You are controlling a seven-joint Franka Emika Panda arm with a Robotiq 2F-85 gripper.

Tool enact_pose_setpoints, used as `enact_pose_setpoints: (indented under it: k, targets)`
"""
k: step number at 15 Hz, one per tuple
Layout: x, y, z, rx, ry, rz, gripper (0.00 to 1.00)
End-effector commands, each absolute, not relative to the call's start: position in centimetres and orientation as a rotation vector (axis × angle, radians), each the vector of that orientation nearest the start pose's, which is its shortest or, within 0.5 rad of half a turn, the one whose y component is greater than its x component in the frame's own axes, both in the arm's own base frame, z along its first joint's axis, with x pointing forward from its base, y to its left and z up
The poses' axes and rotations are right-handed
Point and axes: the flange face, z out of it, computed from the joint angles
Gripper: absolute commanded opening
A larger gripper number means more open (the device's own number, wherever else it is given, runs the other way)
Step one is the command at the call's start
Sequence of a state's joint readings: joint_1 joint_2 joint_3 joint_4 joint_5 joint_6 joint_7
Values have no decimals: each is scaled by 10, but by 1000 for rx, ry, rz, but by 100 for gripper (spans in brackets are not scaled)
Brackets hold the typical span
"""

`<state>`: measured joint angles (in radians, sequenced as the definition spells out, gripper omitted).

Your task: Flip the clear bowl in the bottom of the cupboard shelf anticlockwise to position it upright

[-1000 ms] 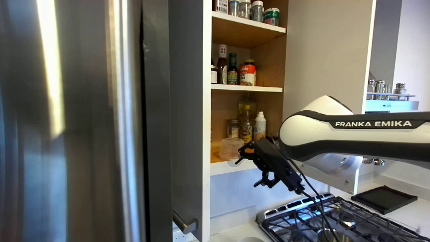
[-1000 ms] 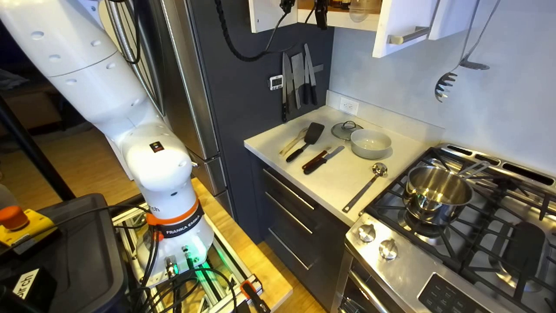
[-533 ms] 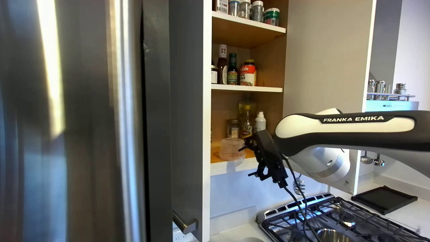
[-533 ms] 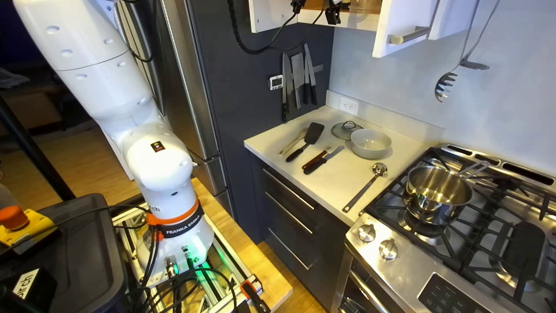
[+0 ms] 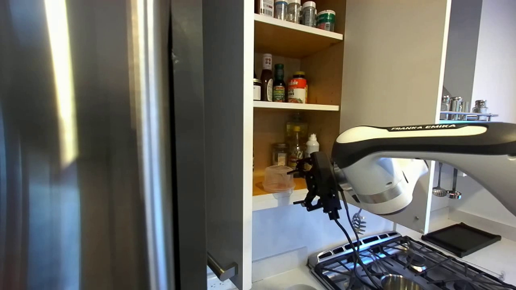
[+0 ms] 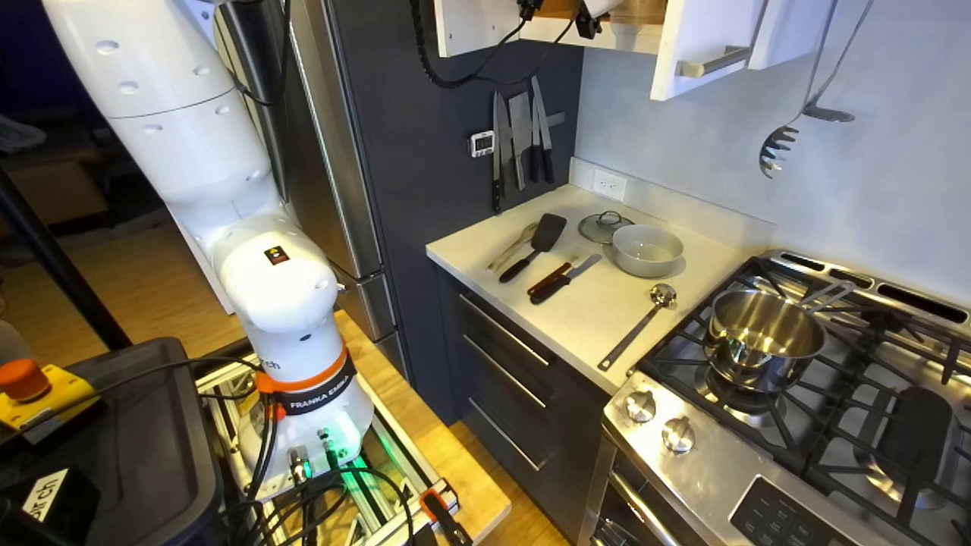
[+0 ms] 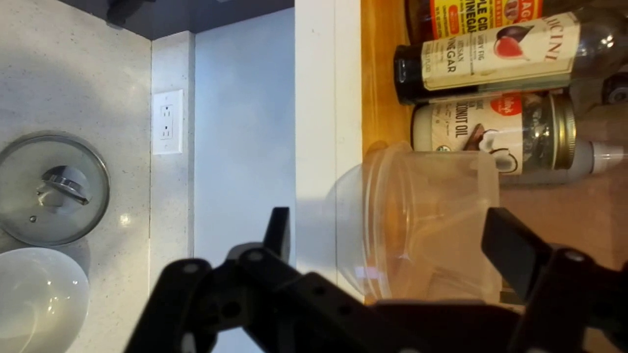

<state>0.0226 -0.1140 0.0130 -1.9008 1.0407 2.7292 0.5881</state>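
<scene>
The clear bowl (image 5: pixel 279 183) stands at the front edge of the lowest cupboard shelf (image 5: pixel 258 187). In the wrist view the clear bowl (image 7: pixel 385 220) has a flat end towards the right of the picture and a rounded transparent part overlapping the white shelf edge. I cannot tell whether that rounded part is a separate piece. My gripper (image 5: pixel 293 187) is open in front of it, one finger above the shelf-edge level and one below. In the wrist view my gripper (image 7: pixel 390 240) has its fingers spread on either side of the bowl. Contact is not clear.
Behind the bowl are a vinegar bottle (image 7: pixel 490 56), a coconut oil jar (image 7: pixel 471 125) and a white spray bottle (image 5: pixel 312 145). The shelf above (image 5: pixel 296 106) holds several bottles. The open cupboard door (image 5: pixel 387 72) stands by the arm. A stove (image 5: pixel 363 262) lies below.
My gripper has turned from a diagonal tilt to nearly vertical, its lower finger nearer the shelf edge. It stays open. The bowl's rounded transparent lower part has shifted slightly and looks more level.
</scene>
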Motion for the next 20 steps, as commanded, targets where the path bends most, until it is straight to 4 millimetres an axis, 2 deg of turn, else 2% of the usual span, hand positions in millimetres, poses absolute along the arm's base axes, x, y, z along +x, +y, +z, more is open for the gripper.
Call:
enact_pose_setpoints:
  k: [1, 3, 8, 15, 20]
  targets:
    - [575, -12, 646, -1600, 1252, -626, 100]
    - [577, -13, 647, -1588, 1244, -634, 100]
    - [583, -19, 658, -1546, 1095, -690, 100]
    - [595, -29, 637, -1574, 957, -796, 100]
    - [594, -29, 634, -1569, 968, -800, 100]
